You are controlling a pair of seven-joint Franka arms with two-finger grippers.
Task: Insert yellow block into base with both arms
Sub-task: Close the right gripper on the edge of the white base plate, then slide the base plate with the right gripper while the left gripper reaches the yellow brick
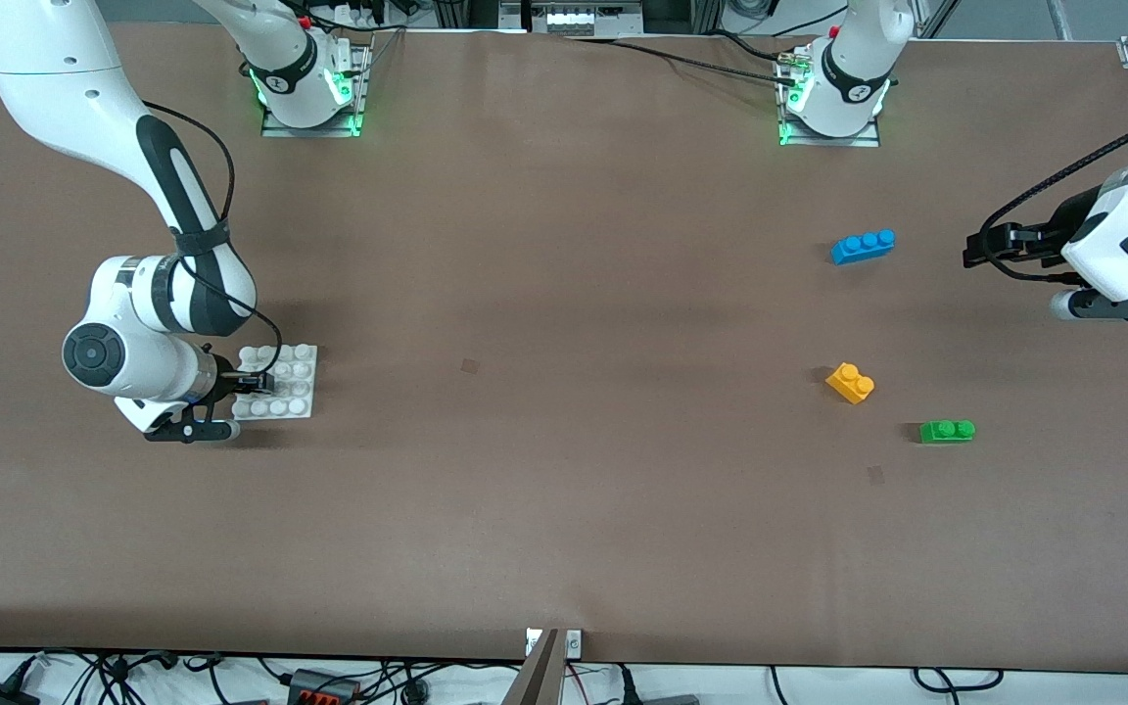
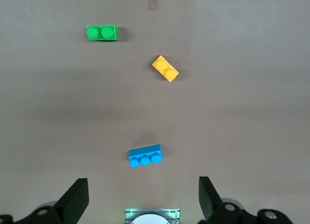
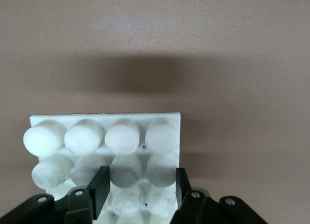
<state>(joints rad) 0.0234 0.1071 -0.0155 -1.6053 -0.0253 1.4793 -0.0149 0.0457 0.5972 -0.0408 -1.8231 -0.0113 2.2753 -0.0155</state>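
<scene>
The yellow block (image 1: 850, 382) lies on the table toward the left arm's end; it also shows in the left wrist view (image 2: 165, 68). The white base (image 1: 295, 377) lies flat toward the right arm's end. My right gripper (image 1: 256, 382) is down on the base (image 3: 164, 134). In the right wrist view the right gripper (image 3: 140, 185) has its fingers closed around two columns of studs, one finger at the plate's edge. My left gripper (image 1: 973, 250) hangs over the table beside the blue brick, well away from the yellow block. It is open and empty in its wrist view (image 2: 144, 195).
A blue three-stud brick (image 1: 863, 246) lies farther from the front camera than the yellow block, and shows in the left wrist view (image 2: 145, 156). A green two-stud brick (image 1: 947, 431) lies nearer to the camera, also in the left wrist view (image 2: 102, 33). Bare brown table lies between base and bricks.
</scene>
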